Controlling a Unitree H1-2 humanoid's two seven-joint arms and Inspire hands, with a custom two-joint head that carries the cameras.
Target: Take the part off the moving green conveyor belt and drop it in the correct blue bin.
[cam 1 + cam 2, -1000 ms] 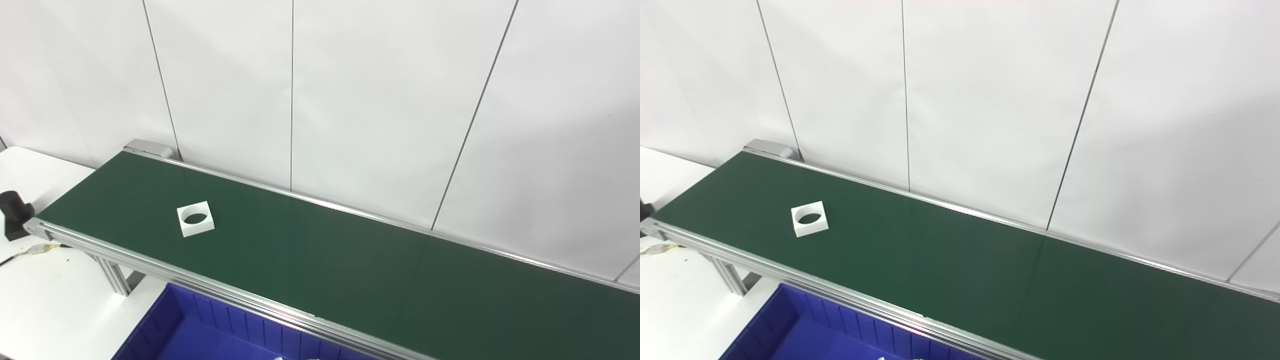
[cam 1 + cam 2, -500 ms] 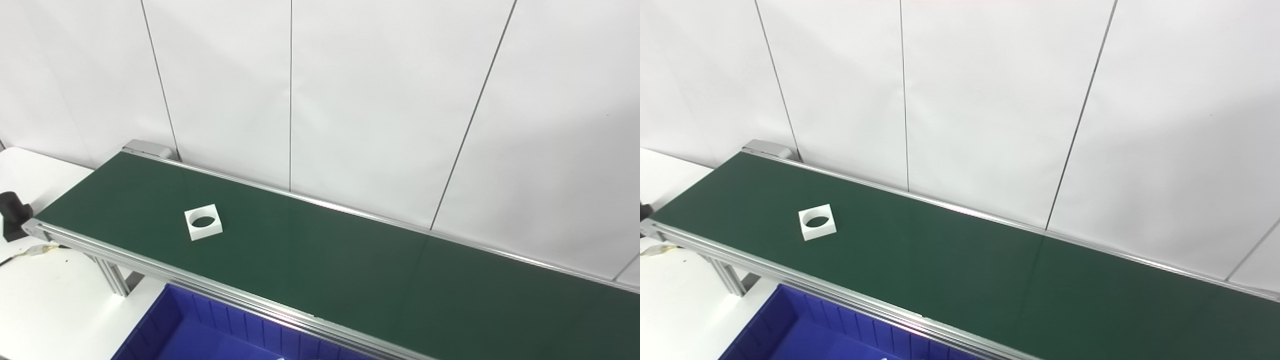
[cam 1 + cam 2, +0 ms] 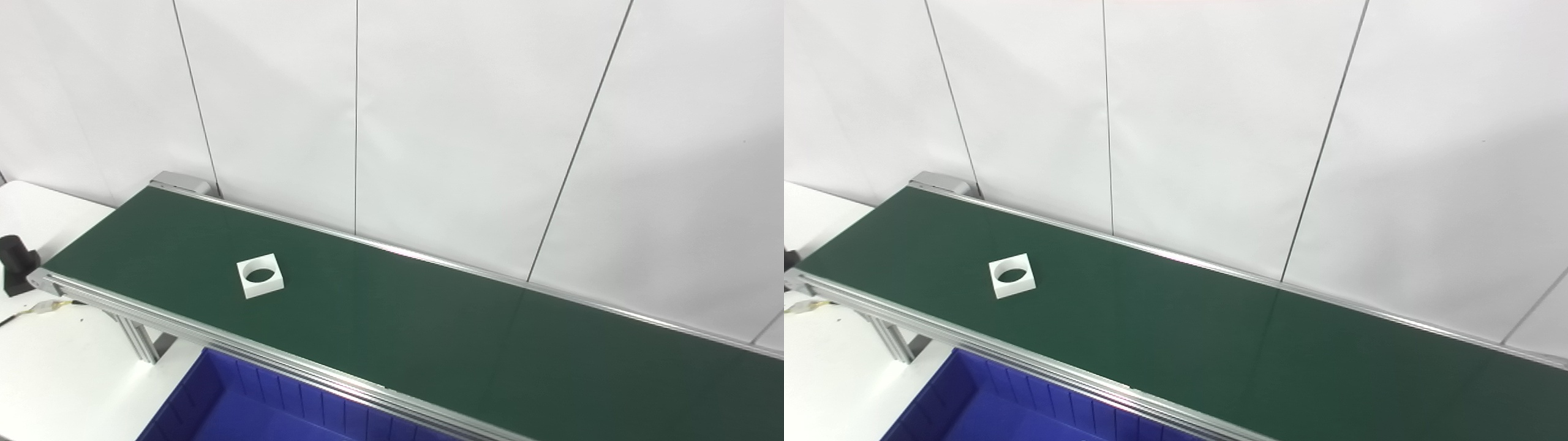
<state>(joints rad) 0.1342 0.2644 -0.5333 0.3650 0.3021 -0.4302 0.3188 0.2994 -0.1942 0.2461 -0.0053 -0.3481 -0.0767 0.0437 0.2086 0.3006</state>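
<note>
Neither hand in view in either head camera, so spread or closed cannot be told, nor which arm is nearer the part.

Flat white square plastic part with a round through-hole (image 3: pixel 260 283) lies on the dark green conveyor belt (image 3: pixel 429 318), toward the belt's left end, roughly midway between the belt's far rail and near aluminium rail (image 3: pixel 245 346). It lies flat, hole facing up, turned a little so its edges are not parallel to the rails. No long axis to speak of; sides look equal.

Deep blue plastic bin (image 3: pixel 245 410) sits just below the near rail, down-right of the part; only its far-left corner shows. Its ribbed inner wall is visible; contents not visible.

Judgement: both arms enter from the bottom edge, so the part lies away and to the left of them; the left hand would likely have the shorter reach. Thin walls around the hole suggest pinching across one side or two opposite edges.

Black cylindrical object (image 3: pixel 15 260) on white desk (image 3: pixel 55 361), left of the belt's end.
</note>
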